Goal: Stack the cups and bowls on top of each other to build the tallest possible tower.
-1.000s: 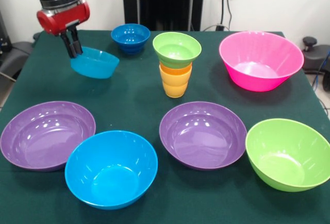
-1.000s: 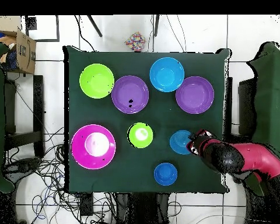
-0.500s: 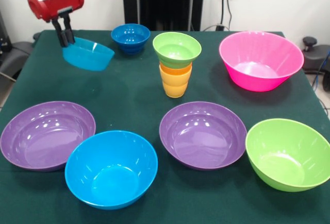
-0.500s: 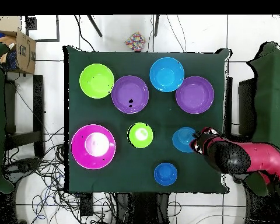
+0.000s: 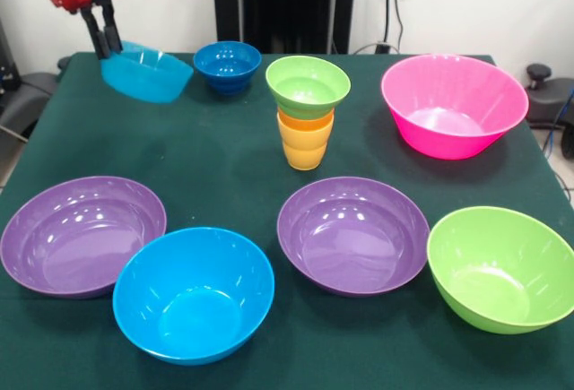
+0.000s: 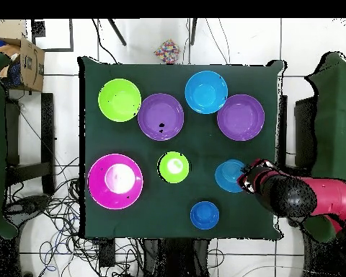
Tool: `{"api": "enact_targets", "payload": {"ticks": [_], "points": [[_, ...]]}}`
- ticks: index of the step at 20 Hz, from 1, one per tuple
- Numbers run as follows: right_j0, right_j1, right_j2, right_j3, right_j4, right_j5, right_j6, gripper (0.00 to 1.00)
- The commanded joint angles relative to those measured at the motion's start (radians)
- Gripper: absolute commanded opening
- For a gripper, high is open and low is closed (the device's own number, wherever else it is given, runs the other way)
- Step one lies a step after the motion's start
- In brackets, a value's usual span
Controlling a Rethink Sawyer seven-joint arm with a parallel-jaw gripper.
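Note:
My gripper (image 5: 100, 45) (image 6: 242, 178) is shut on the rim of the small light blue bowl (image 5: 148, 72) (image 6: 228, 175), holding it tilted above the table at the front view's far left. The tower (image 5: 307, 112) (image 6: 174, 166) stands mid-table: an orange cup (image 5: 305, 121) nested in a yellow-orange cup (image 5: 304, 150), with the small green bowl (image 5: 308, 84) on top. A small dark blue bowl (image 5: 227, 65) (image 6: 205, 214) sits behind, between the lifted bowl and the tower.
Large bowls ring the table: pink (image 5: 454, 104) (image 6: 115, 181), green (image 5: 502, 267) (image 6: 120, 99), two purple (image 5: 352, 233) (image 5: 81, 233) and blue (image 5: 194, 292) (image 6: 206, 91). A cardboard box (image 6: 21, 61) sits off the table.
The gripper has risen with the light blue bowl, lifting it off the table and carrying it up and slightly left. The other bowls and the tower have not moved.

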Motion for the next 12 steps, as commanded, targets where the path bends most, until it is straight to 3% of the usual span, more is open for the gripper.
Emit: {"api": "enact_targets", "payload": {"ticks": [1, 12], "points": [[0.080, -0.035, -0.007, 0.045, 0.032, 0.148, -0.057, 0.00], [0.128, -0.111, 0.007, 0.031, 0.127, 0.255, -0.039, 0.00]]}}
